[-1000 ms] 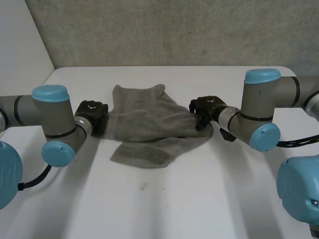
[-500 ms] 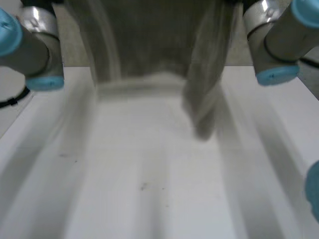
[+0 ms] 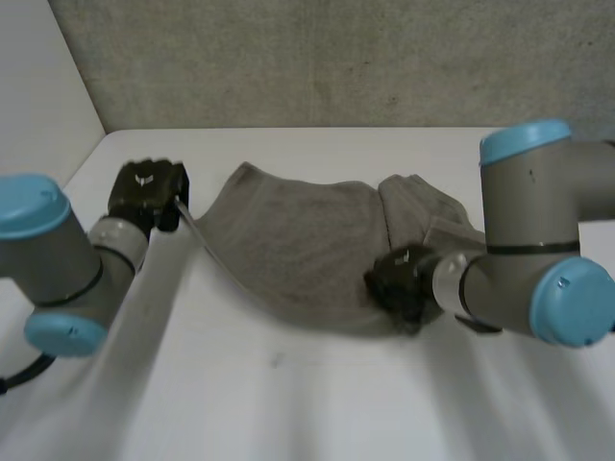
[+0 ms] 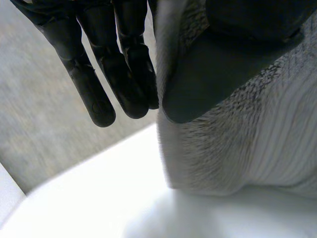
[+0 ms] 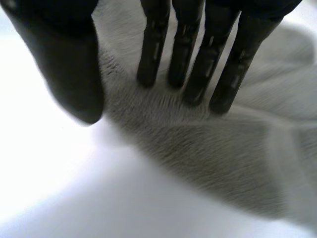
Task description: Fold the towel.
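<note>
The grey towel (image 3: 307, 250) lay spread across the far middle of the white desk (image 3: 317, 403), wide and mostly flat, with a doubled-over fold bunched along its right side. The left hand (image 3: 146, 192) was at the towel's far left corner, well out toward the desk's left edge, and the cloth ran from it in a taut line back to the main sheet. In the left wrist view the towel's edge passed between the straight fingers (image 4: 99, 84) and the thumb (image 4: 223, 64). The thumb lay flat against the cloth on one side and the fingers stood close on the other, so the corner was pinched between them. The right hand (image 3: 402, 283) sat at the towel's near edge, toward its right end, just in front of the fold. In the right wrist view its fingers (image 5: 190, 64) were straight and side by side, their tips pressing down on the cloth. Its thumb (image 5: 69, 64) stood well apart from them at the towel's border beside bare desk, and nothing was clamped between thumb and fingers. The two hands were well apart, with the towel stretched between them.
</note>
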Controlling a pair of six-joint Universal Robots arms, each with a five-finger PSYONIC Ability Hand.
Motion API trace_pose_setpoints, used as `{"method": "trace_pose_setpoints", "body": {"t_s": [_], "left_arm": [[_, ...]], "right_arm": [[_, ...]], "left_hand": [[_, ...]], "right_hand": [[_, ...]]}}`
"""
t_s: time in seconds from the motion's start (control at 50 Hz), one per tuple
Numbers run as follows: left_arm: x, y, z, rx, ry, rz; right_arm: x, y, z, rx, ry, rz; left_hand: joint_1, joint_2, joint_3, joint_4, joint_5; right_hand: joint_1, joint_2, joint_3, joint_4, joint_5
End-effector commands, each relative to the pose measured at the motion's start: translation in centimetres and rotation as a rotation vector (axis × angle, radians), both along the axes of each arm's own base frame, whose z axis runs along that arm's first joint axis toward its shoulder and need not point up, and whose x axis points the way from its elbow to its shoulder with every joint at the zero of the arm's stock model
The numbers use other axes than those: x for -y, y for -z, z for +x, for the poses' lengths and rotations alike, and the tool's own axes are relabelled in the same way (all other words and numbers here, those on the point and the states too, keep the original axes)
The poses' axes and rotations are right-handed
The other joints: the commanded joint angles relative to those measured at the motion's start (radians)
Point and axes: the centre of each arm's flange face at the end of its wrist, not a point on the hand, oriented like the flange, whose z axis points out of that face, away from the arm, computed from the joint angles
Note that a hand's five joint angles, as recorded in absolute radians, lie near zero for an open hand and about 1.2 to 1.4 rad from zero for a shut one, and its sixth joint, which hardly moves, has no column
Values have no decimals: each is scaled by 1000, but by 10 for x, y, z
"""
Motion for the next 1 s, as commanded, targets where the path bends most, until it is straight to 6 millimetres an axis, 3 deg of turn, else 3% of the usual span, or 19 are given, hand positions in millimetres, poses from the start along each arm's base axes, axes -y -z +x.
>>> {"method": "trace_pose_setpoints", "body": {"t_s": [0.02, 0.24, 0.32, 0.42, 0.5, 0.56, 0.72, 0.82, 1.0], "left_arm": [[-26, 13, 13, 19, -9, 71], [-36, 0, 43, 14, -87, 64], [-43, -6, 51, 11, -110, 52], [-53, -12, 57, 8, -124, 40], [-58, -17, 60, 3, -132, 24], [-62, -23, 63, -1, -140, 6], [-61, -32, 73, -7, -175, -27], [-57, -32, 78, -9, -189, -30], [-54, -27, 81, -17, -160, -7]], "right_arm": [[-21, -4, -10, 62, -19, 14], [-20, -52, -13, 269, 54, -162], [-1, -73, -23, 307, 95, -251], [19, -88, -20, 333, 98, -311], [44, -82, -12, 305, 89, -338], [51, -79, -9, 287, 82, -347], [84, -51, 2, 201, 45, -342], [114, -21, 1, 140, 36, -360], [132, 15, 2, 83, 39, -349]], "left_hand": [[187, 178, 179, 178, 187], [187, 178, 179, 178, 187], [187, 178, 179, 178, 187], [187, 178, 179, 178, 187], [187, 178, 179, 178, 187], [187, 178, 179, 178, 187], [187, 178, 179, 178, 187], [187, 178, 179, 178, 187], [187, 178, 179, 178, 187]], "right_hand": [[-378, -366, -379, -382, -358], [-410, -399, -412, -415, -390], [-407, -396, -409, -412, -387], [-390, -378, -391, -394, -370], [-375, -364, -377, -380, -355], [-366, -355, -368, -371, -346], [-267, -255, -268, -271, -246], [-191, -179, -192, -195, -170], [-108, -96, -109, -112, -88]]}}
